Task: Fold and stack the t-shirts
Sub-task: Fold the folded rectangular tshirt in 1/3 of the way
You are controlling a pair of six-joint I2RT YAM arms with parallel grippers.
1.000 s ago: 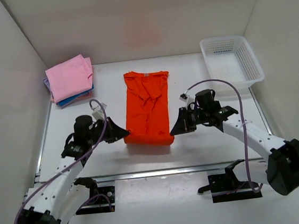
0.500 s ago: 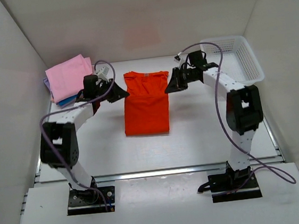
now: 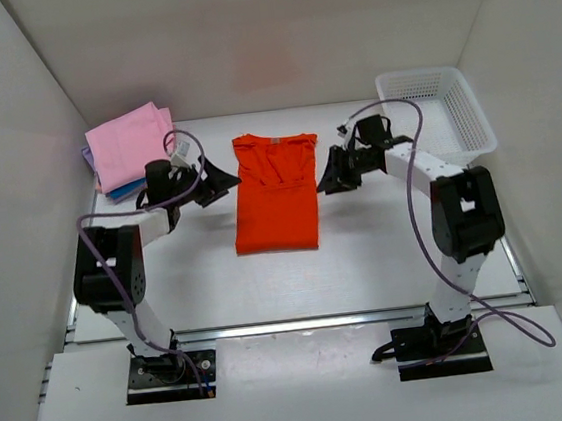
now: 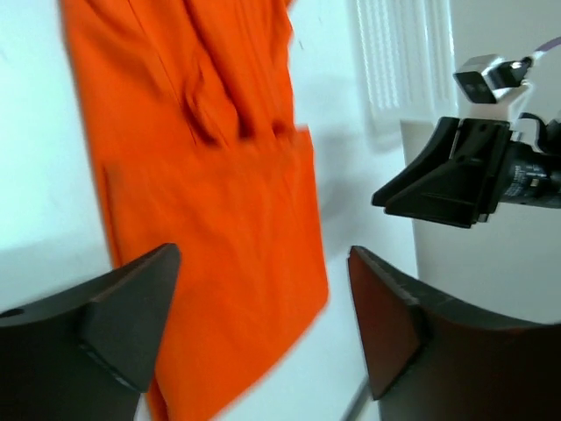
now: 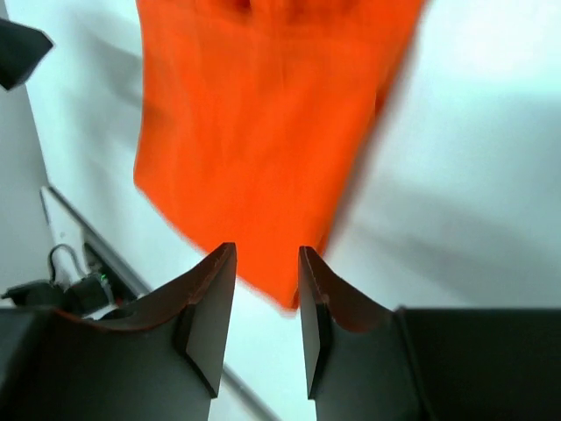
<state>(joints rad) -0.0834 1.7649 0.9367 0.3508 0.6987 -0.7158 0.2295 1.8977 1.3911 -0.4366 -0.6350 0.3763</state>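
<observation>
The bright orange t-shirt [image 3: 275, 193] lies flat mid-table as a folded rectangle, collar at the far end; it also fills the left wrist view [image 4: 202, 175] and the right wrist view [image 5: 272, 114]. My left gripper [image 3: 220, 182] [image 4: 263, 254] hovers open just off its left edge, holding nothing. On the opposite side my right gripper [image 3: 330, 175] [image 5: 266, 250] stands open beside the shirt's right edge, with no cloth between the fingers. A folded stack sits at the far left, with the pink t-shirt [image 3: 131, 146] on top and the blue t-shirt [image 3: 128, 191] and purple t-shirt [image 3: 87, 155] showing as edges beneath it.
A white mesh basket [image 3: 415, 74] stands at the far right corner. White walls close in the table on the left, back and right. A metal rail runs along the near edge [image 3: 293, 322].
Both grippers carried the shirt's near hem up toward the collar end, slightly shortening it. They then opened, let go and drew back slightly to the sides.
</observation>
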